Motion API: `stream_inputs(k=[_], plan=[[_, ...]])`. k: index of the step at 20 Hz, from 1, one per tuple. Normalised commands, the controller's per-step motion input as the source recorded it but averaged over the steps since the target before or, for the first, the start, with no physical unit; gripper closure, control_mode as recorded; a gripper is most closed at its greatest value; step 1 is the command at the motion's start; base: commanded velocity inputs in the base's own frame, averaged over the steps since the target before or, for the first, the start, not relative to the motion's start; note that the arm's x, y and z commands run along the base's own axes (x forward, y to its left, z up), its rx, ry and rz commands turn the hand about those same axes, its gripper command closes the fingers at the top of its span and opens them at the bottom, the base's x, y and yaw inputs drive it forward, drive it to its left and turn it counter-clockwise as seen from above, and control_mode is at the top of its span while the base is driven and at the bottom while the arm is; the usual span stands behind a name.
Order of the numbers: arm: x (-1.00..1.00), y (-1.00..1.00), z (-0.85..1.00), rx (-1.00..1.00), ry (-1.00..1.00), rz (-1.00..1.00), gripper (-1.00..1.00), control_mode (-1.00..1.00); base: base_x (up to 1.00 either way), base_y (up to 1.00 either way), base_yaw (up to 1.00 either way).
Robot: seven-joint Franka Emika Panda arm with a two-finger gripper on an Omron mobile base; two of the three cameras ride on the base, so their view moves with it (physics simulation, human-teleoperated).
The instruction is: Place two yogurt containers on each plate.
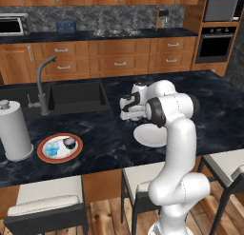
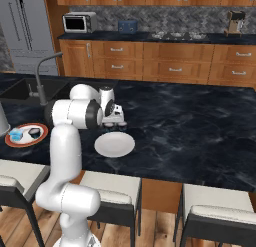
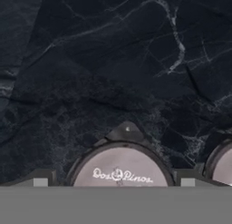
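On the left of the desk point(image 1: 109, 148), the orange-rimmed plate point(image 1: 60, 148) already carries the light blue cup point(image 1: 53, 148) and a dark-topped cup point(image 1: 69, 143). Further right, the plain white plate point(image 2: 114, 144) lies bare, with two yogurt cups just behind it under the end effector point(image 2: 114, 122). In the hand view the jaws stand wide on either side of the nearer cup point(image 3: 120, 166), so I would center on its lid, sink low, then close gently to avoid nudging its neighbour point(image 3: 223, 166).
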Motion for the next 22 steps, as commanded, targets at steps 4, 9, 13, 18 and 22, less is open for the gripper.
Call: stream_inputs(k=[4, 9, 13, 18, 22], plan=[[0.0, 0.0, -0.34, 0.0, 0.03, 0.0, -1.0, -1.0, 0.0, 0.0, 0.0], [-0.3, -0.02, -0.08, 0.0, 0.01, 0.0, -1.0, -1.0, 0.0, 0.0, 0.0], [-0.02, 0.0, -0.06, 0.0, 0.0, 0.0, -1.0, -1.0, 0.0, 0.0, 0.0], [0.07, 0.0, -0.26, 0.0, 0.0, 0.0, -1.0, -1.0, 0.0, 0.0, 0.0], [0.0, 0.0, -0.09, 0.0, 0.0, 0.0, -1.0, -1.0, 0.0, 0.0, 0.0]])
